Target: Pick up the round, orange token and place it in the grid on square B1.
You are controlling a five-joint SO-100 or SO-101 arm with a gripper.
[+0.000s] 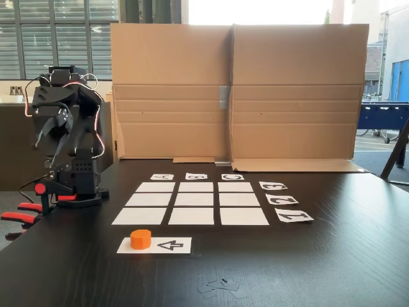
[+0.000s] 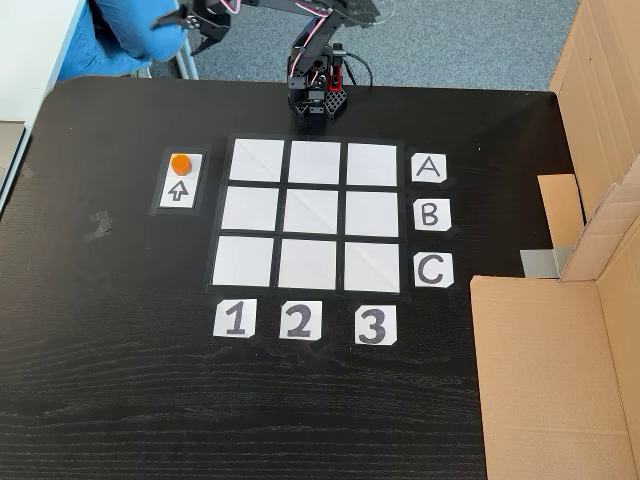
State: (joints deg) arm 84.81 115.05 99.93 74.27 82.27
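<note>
- Your token sits on the arrow strip, just left of the grid.
- Your gripper hangs folded behind the grid; its fingers look released, though it's dim.

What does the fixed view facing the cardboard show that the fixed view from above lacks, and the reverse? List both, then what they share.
Facing the cardboard: red clamps, windows. From above: grey floor, and labels readable enough to fix square B1, which is bare. Shared: the token on the arrow strip, the grid, the arm.
</note>
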